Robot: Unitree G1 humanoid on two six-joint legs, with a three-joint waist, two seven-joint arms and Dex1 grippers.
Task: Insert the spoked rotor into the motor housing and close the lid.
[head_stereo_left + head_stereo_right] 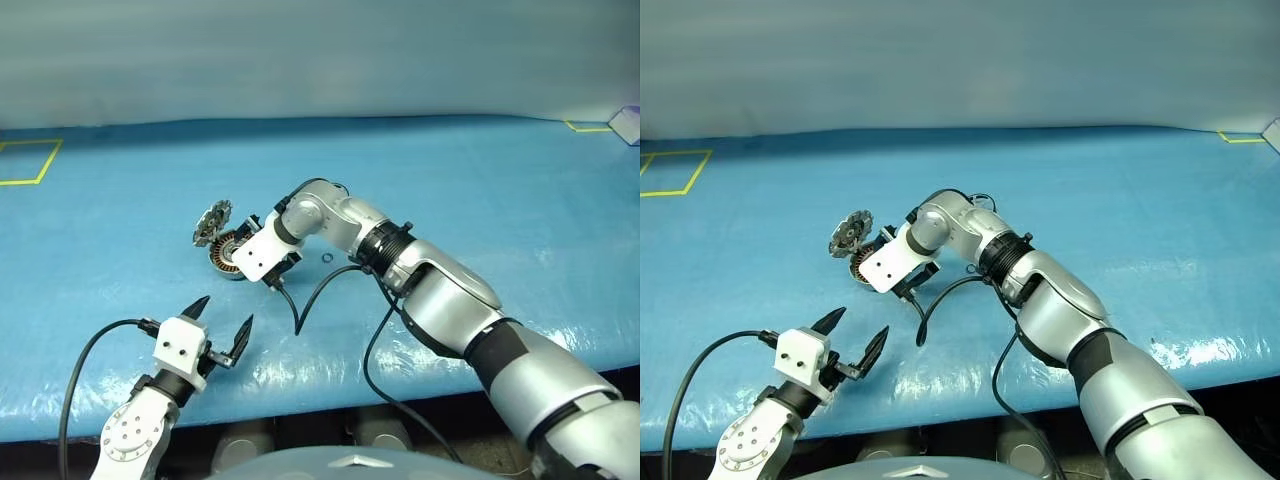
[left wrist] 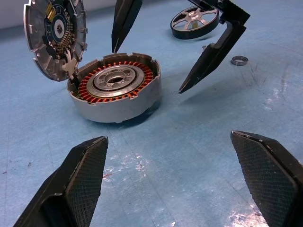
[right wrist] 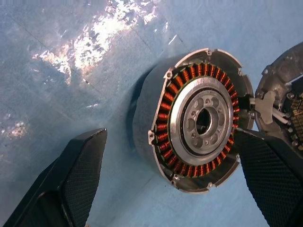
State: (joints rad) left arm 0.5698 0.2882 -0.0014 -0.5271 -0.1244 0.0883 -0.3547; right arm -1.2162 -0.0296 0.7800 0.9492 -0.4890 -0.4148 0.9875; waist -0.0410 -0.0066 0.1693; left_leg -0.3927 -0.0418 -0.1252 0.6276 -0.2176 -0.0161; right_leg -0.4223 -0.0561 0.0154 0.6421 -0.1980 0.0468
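Fingers spread wide on both my grippers — right gripper [image 2: 189, 52] poised over the motor housing [image 2: 116, 90], lid [image 2: 54, 35] up, left gripper [image 1: 222, 335] empty.

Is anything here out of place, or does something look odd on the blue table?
Nothing looks damaged or spilled. The lid stands open, upright on its hinge beside the motor housing. The spoked rotor lies flat on the table, outside the housing, with a small ring loose nearby. Both claws are open.
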